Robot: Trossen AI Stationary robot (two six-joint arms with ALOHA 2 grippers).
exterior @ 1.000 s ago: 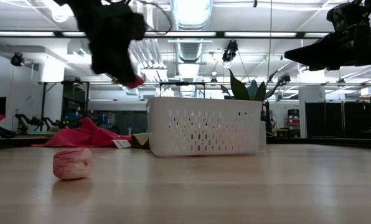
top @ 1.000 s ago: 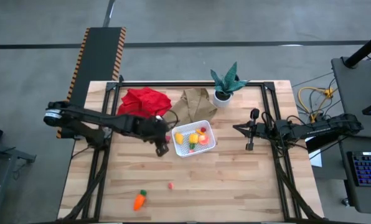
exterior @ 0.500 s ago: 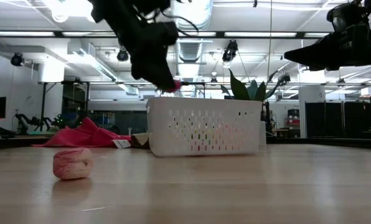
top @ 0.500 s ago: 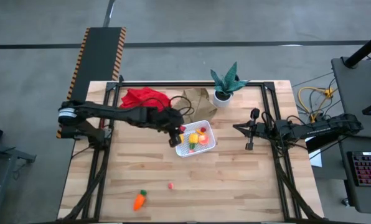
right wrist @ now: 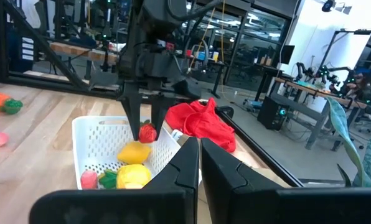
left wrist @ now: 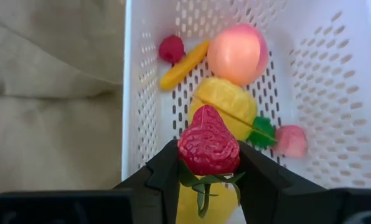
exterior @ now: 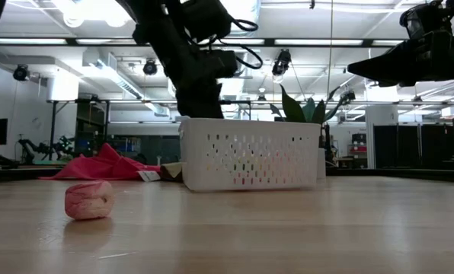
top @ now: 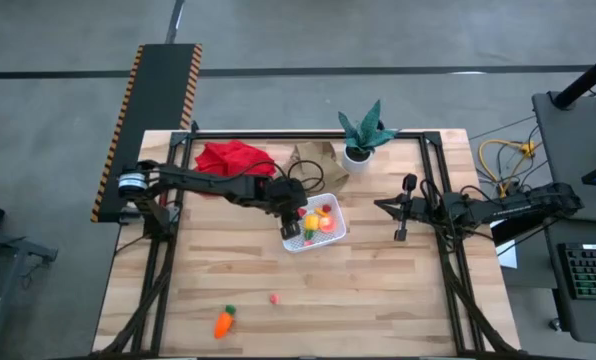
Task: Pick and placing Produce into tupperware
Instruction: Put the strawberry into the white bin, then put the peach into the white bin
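Observation:
The tupperware (top: pixel 325 246) is a white perforated container at mid-table. It holds a peach fruit (left wrist: pixel 238 55), a yellow lemon (left wrist: pixel 226 109), a small red berry (left wrist: pixel 171 48) and other pieces. My left gripper (left wrist: pixel 208 171) hangs over the container's left part, shut on a red strawberry (left wrist: pixel 208 148). An orange carrot (top: pixel 224 321) and a pink berry (top: pixel 274 297) lie on the table near its front edge. My right gripper (right wrist: pixel 197 163) stays shut and level at the table's right side, touching nothing. My left gripper pinches the strawberry's two sides (left wrist: pixel 187 155) between its two fingers, near the wide leafy end. The fingers (right wrist: pixel 131 118) slant down from the table's left. The strawberry (right wrist: pixel 147 132) hangs at the fingertips inside the container's rim, clear of the fruit below.
A red cloth (top: pixel 233 158) and a tan cloth (top: pixel 313 165) lie behind the container, and a potted plant (top: pixel 363 135) stands at the back. The black frame rails (top: pixel 168 260) run along the table's left and right sides.
My left gripper has carried the strawberry toward the table's right, from beside the container to over its left part. It has sunk toward the rim and rolled a little, staying shut on the strawberry.

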